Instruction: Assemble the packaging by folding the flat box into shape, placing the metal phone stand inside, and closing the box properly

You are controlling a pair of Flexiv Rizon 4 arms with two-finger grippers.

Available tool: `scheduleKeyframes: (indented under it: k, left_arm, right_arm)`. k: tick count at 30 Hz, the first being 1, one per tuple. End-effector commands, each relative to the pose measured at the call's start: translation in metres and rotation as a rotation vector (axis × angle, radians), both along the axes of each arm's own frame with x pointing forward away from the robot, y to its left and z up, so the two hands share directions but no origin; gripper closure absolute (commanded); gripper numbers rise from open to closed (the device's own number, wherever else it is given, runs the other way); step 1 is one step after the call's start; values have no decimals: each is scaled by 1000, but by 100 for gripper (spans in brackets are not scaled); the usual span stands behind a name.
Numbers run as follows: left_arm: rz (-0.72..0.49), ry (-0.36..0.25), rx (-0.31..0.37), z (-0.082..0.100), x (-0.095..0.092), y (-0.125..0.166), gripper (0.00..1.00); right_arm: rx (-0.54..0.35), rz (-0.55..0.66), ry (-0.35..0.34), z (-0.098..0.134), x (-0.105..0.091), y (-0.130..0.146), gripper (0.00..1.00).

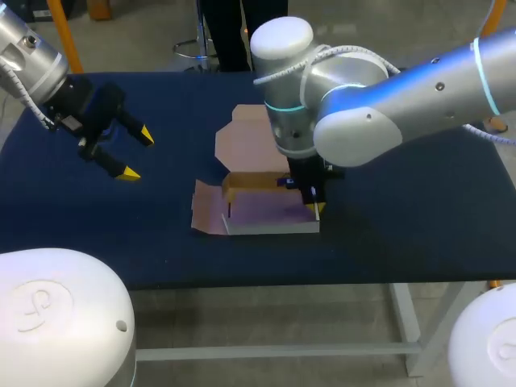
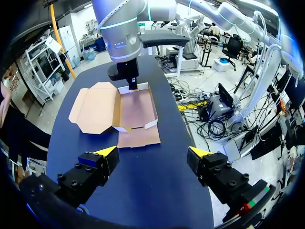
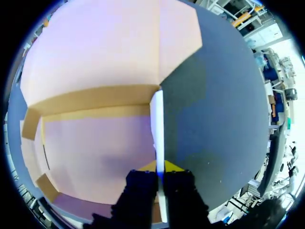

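Observation:
A part-folded cardboard box [image 1: 266, 216] lies on the blue table, its lid [image 1: 242, 133] spread flat behind it and a side flap [image 1: 206, 211] flat at its left. Its walls stand up and its floor [image 3: 95, 143] is bare. My right gripper [image 1: 316, 207] is shut on the box's white right wall [image 3: 157, 119], which runs thin between the yellow tips of that gripper [image 3: 159, 167]. My left gripper [image 1: 137, 153] hangs open over the table's left part, well apart from the box. In the left wrist view the left gripper [image 2: 153, 152] holds nothing, with the box [image 2: 136, 107] ahead of it.
The box sits near the table's front edge [image 1: 322, 282]. My right arm's bulky elbow [image 1: 322, 97] hangs over the box's far side and hides part of the lid in the head view. The blue table top [image 1: 419, 218] stretches out to the right of the box.

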State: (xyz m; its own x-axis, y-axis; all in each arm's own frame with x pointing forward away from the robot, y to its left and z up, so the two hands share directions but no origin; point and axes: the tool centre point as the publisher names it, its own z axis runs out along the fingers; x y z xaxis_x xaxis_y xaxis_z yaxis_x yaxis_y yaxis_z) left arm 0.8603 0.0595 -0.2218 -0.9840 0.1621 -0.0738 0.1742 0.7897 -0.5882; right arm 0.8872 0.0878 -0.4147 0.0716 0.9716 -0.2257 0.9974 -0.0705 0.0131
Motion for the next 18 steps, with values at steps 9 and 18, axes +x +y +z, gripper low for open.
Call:
scheduleKeyframes:
  k: [9,18]
  left_arm:
    - [0,2,3,1,0,0,0]
    - [0,2,3,1,0,0,0]
  right_arm:
    - [-19,-5,-24,3,-5,-2,100]
    - [117,35,-61,3,-7,5,100]
